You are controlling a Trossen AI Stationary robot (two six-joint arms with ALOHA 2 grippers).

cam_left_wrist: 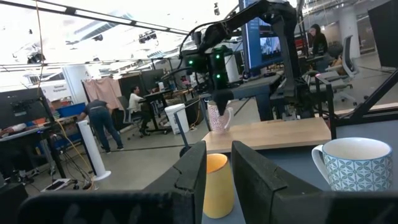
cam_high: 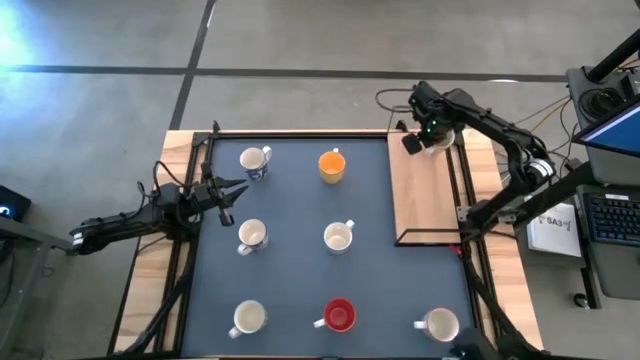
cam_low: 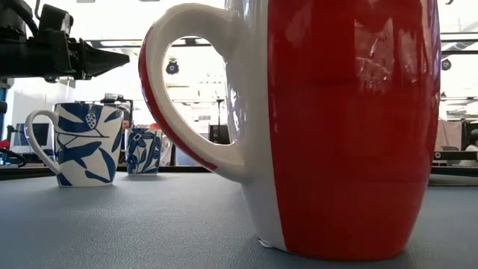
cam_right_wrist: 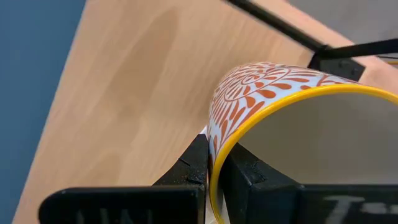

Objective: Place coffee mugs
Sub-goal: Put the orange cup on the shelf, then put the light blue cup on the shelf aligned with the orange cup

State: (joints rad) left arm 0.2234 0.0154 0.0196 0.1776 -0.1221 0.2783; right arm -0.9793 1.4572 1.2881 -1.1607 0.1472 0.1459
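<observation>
Seven mugs stand upright on the dark mat: white ones (cam_high: 254, 160), (cam_high: 251, 236), (cam_high: 339, 237), (cam_high: 248, 318), (cam_high: 440, 324), an orange one (cam_high: 332, 165) and a red one (cam_high: 339, 315). My right gripper (cam_high: 435, 135) is shut on an eighth mug (cam_right_wrist: 261, 93), white with an orange pattern and a yellow rim. It is over the far end of the wooden board (cam_high: 425, 190). My left gripper (cam_high: 240, 188) hovers open with a narrow gap at the table's left, between two white mugs, touching nothing. My right gripper holds the patterned mug by its yellow rim (cam_right_wrist: 217, 134), one finger inside the mug and one outside against the wall. The mug stays upright over the board's far end (cam_left_wrist: 217, 115). Whether its base rests on the board, I cannot tell.
The wooden board (cam_right_wrist: 124, 93) lies along the mat's right side, with a dark frame edge around it. The red mug (cam_low: 351, 127) fills the low view, with two blue-patterned mugs (cam_low: 82, 146), (cam_low: 142, 149) behind it. Cables and monitors stand off the table's right edge. People work in the room beyond.
</observation>
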